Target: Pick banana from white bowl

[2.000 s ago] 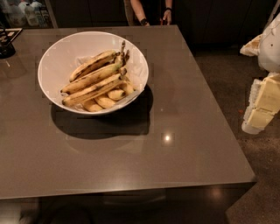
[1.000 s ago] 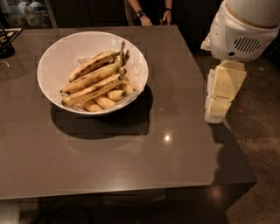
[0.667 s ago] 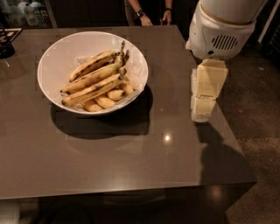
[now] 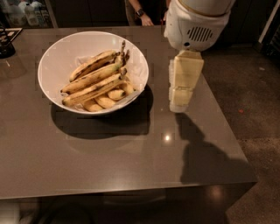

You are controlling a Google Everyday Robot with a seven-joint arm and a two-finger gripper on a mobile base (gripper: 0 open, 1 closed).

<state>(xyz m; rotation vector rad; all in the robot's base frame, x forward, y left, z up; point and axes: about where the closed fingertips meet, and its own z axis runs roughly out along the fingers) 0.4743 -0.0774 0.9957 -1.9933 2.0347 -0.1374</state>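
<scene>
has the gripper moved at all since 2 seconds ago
Yes. The gripper has swung left: it was out beyond the right edge of the table, and now it hangs over the table, just right of the white bowl.

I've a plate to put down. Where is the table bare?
Bare: the near half of the table, in front of the white bowl, and the strip left of it. Crowded: the right side, where the gripper hangs beside the bowl.

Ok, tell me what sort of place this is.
Probably a kitchen or break room: a white bowl of bananas on a dark table, bottles at the back, a person standing beyond it. The gripper hangs above the table, right of the bowl.
</scene>
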